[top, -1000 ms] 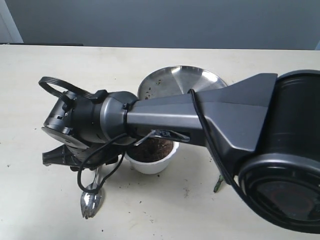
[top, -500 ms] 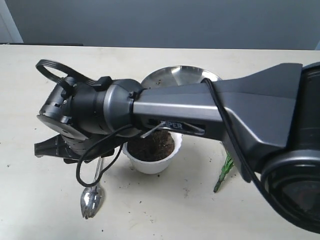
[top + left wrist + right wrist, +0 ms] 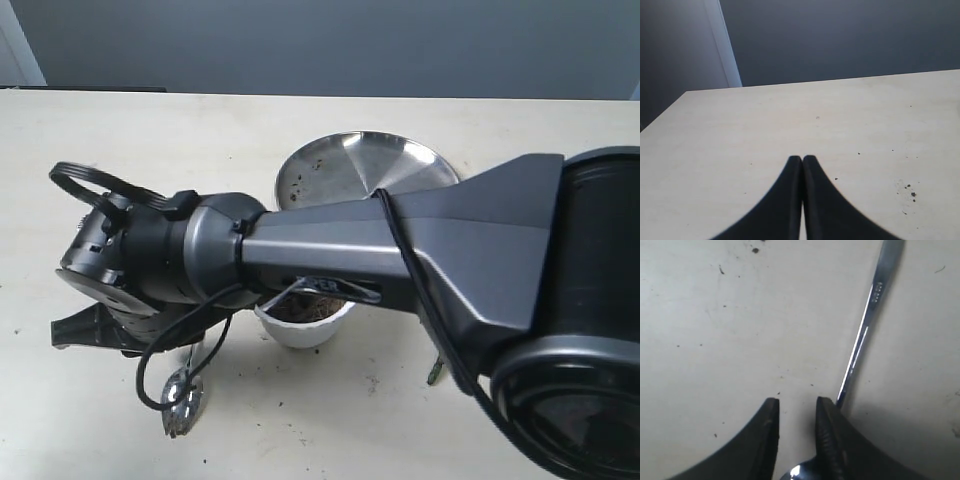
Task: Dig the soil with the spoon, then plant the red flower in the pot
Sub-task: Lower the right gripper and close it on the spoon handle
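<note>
The right tool (image 3: 796, 412), slightly parted and gripping nothing, hovers low over the small shiny silver metal spoon (image 3: 185, 392) lying flat on the pale tabletop (image 3: 80, 420); one finger hides part of its handle. The spoon looks light, rigid and slippery, so the slim handle's middle seems the best hold. The white scalloped plastic pot (image 3: 305, 325) of dark soil (image 3: 300, 310) stands just right. The left tool (image 3: 802, 161) is closed and empty.

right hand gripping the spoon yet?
No. The right hand is open, and the spoon handle lies on the table outside its fingers.
</note>
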Robot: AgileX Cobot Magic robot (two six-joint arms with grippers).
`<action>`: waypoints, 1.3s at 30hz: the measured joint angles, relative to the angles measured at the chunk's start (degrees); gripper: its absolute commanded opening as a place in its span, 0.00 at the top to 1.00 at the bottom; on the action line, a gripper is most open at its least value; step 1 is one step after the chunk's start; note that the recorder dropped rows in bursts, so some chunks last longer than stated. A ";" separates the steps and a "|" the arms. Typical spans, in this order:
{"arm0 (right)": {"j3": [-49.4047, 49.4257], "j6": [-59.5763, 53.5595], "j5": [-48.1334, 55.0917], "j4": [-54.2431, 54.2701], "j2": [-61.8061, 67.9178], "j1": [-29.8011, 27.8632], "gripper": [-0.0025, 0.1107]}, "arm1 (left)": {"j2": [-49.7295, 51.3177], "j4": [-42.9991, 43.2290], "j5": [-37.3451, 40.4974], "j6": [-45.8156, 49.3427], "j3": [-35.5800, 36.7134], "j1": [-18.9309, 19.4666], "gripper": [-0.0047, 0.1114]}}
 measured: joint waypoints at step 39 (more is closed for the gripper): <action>0.00 2.41 2.46 -5.22 1.83 0.00 0.75 | 0.00 0.00 0.00 0.00 0.00 0.00 0.96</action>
